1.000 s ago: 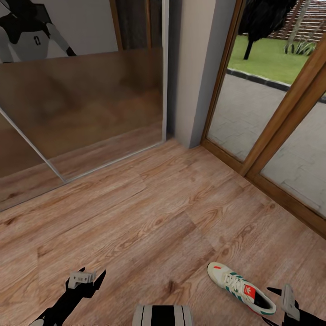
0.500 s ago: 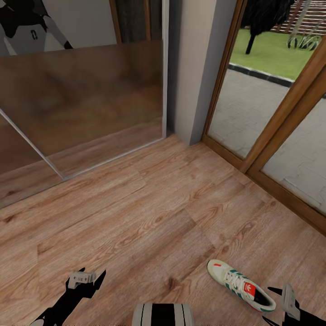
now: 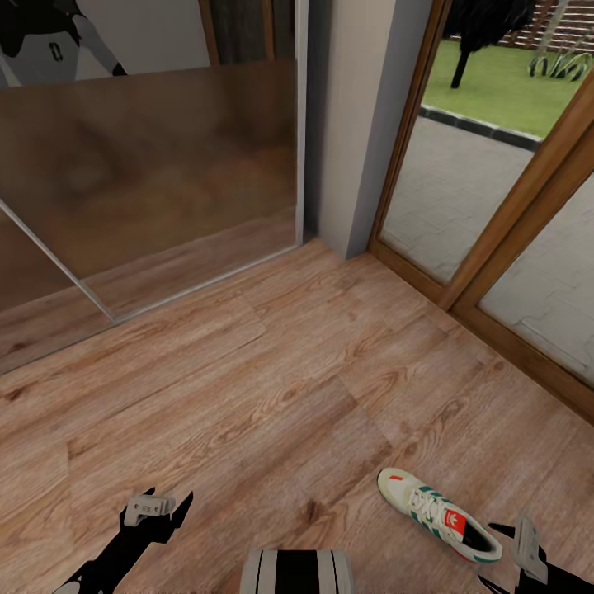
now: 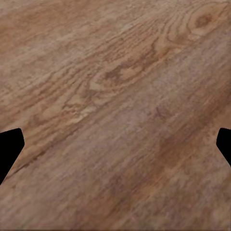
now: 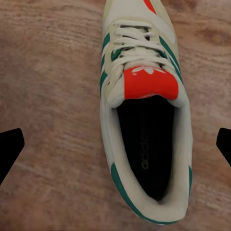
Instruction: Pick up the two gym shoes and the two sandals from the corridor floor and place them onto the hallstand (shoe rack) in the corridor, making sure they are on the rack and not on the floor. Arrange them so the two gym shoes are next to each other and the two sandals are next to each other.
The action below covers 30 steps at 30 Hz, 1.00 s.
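One gym shoe [image 3: 437, 515] lies upright on the corridor floor [image 3: 272, 388], toe pointed away, near the glass door frame [image 3: 511, 355] and well apart from the mirrored sliding panel [image 3: 148, 173]. The right end effector [image 3: 521, 551] hangs just beside its heel, fingers spread wide; the left end effector [image 3: 157, 505] is likewise spread over bare planks. A descent centred on the collar is advised, jaws closed across the sidewalls.

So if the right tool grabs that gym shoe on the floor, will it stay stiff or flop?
The gym shoe probably flexes: its upper looks soft and laced. It likely feels light, being hollow inside. Resting flat on its sole on the corridor floor, it seems unlikely to roll.
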{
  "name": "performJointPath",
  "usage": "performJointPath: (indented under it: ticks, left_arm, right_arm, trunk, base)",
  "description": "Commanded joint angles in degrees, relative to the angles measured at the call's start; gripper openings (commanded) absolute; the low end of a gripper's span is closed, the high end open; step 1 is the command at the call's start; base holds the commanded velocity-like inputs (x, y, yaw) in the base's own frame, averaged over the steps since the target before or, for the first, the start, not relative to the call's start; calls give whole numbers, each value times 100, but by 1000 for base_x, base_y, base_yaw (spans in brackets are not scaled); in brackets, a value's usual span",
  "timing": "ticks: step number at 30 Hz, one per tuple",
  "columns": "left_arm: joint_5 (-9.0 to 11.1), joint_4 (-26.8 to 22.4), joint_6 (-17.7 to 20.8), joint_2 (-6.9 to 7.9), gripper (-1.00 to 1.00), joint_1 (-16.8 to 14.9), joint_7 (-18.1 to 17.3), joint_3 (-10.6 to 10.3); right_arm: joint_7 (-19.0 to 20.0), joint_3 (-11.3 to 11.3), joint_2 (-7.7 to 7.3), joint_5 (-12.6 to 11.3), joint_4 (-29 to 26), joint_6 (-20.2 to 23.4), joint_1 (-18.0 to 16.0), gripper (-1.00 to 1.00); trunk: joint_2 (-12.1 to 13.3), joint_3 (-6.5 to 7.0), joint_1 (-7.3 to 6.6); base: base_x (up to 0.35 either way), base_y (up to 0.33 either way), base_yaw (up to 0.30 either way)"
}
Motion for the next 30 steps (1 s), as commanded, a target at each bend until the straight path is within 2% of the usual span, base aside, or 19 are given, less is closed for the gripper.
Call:
performJointPath:
  ticks: [1, 30]
  left_arm:
    - [0, 0, 0, 0, 100, 0, 0, 0]
    - [0, -1, 0, -8, 100, 0, 0, 0]
  right_arm:
    - [0, -1, 0, -1, 0, -1, 0, 100]
    - [-2, -1, -1, -1, 2, 1, 0, 100]
  trunk:
    - [0, -9, 0]
    - [0, -246, 0]
  base:
    - [0, 0, 0]
    - [0, 0, 0]
